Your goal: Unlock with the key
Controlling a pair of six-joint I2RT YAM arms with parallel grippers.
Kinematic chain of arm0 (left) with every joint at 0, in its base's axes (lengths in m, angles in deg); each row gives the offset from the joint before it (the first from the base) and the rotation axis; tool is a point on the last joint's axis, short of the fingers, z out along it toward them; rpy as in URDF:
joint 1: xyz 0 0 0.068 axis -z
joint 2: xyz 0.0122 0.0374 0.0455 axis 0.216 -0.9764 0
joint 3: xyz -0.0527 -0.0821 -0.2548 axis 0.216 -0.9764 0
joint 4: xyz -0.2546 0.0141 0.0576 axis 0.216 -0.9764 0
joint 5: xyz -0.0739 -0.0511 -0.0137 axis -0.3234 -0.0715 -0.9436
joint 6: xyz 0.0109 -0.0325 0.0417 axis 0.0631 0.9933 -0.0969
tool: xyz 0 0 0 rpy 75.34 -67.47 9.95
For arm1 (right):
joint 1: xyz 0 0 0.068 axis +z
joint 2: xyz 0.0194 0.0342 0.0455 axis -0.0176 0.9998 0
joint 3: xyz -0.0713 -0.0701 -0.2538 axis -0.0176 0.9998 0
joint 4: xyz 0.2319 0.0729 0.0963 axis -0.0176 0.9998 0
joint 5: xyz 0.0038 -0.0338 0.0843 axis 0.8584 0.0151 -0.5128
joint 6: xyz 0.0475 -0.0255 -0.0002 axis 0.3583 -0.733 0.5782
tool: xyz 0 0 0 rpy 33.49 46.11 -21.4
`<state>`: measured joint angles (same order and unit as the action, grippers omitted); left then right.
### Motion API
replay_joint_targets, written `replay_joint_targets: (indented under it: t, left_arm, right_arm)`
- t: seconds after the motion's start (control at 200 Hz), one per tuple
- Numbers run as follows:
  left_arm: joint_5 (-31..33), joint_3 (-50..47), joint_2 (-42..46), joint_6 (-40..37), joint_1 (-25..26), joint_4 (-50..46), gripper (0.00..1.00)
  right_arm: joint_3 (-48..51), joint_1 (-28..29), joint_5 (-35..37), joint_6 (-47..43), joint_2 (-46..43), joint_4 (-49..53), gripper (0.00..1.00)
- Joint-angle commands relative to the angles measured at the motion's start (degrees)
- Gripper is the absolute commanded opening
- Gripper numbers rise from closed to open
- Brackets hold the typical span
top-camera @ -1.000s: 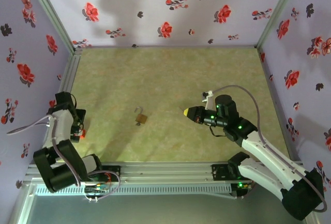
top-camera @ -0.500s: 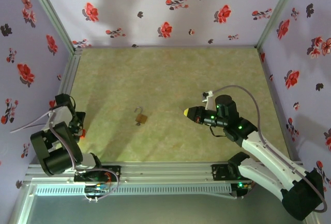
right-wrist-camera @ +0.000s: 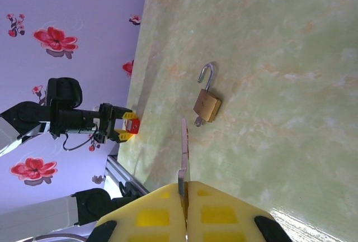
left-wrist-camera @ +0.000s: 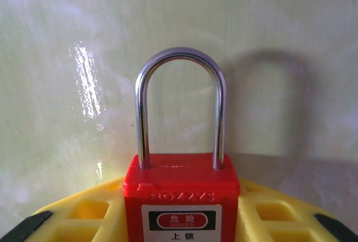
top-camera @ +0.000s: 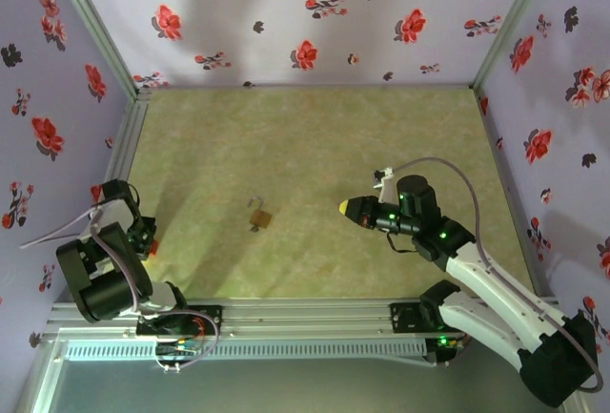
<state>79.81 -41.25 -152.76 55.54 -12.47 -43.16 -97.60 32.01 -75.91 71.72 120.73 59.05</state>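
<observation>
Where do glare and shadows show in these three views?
Left wrist: a white glare streak on the table left of the red padlock's shackle, whose soft shadow falls to its right. Right wrist: a bright sheen on the table at lower right. Top external: soft, even light, the brass padlock casting barely any shadow.

On my green marbled tabletop (top-camera: pixel 315 136), mid-frame, I see a brass padlock (top-camera: pixel 260 217) lying with its shackle swung open. At the left edge is a red padlock (left-wrist-camera: pixel 182 197), silver shackle seated. Purple floral walls (top-camera: pixel 286 12) surround it.
</observation>
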Motion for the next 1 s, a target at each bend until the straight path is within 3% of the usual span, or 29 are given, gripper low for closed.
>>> replay_joint_targets:
  t: [0.0,0.24,0.51,0.76,0.995]
  left_arm:
    - [-11.06,-2.49,1.02,-0.99,0.25,6.14,0.25]
    - [-19.88,-3.78,11.45,1.77,3.27,3.96,0.16]
    - [-25.12,-3.33,24.24,20.77,24.67,12.69,0.08]
    - [-22.76,1.47,21.49,30.31,41.78,18.51,0.07]
    - [-18.48,4.39,17.15,36.36,52.98,22.29,0.03]
  right_arm:
    - [-0.28,0.21,1.18,0.22,-1.10,0.21,0.00]
    - [-0.91,0.21,1.31,0.06,-0.06,-1.07,0.00]
    - [-0.73,0.92,-0.20,0.25,5.28,-9.76,0.00]
    - [-4.37,7.29,3.34,-3.76,12.51,-16.02,0.00]
    - [-8.71,14.18,6.97,-8.45,19.24,-18.42,0.00]
